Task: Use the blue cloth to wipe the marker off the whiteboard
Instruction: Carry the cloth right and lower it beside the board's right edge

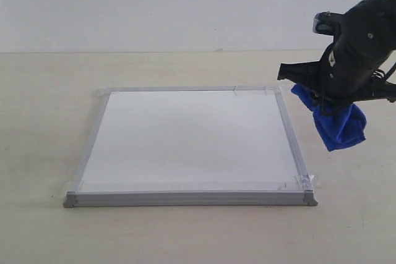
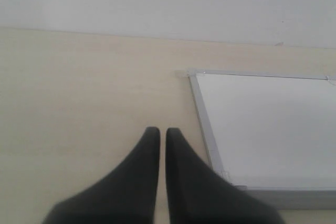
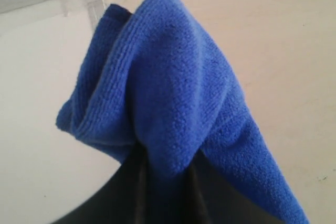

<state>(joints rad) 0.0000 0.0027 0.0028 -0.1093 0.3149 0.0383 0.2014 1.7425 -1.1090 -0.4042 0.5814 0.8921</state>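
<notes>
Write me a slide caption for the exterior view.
Right end effector holds the bunched blue cloth beside the far right corner of the whiteboard, which looks clean.

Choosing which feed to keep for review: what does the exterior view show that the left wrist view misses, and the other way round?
Only the exterior view shows the right gripper shut on the blue cloth, which hangs beside the right edge of the whiteboard, and all four board corners. Only the left wrist view shows the left gripper, fingers nearly touching, empty, over the table beside the board's frame. Both show the board's white surface, no red line visible, and the pale table.
</notes>
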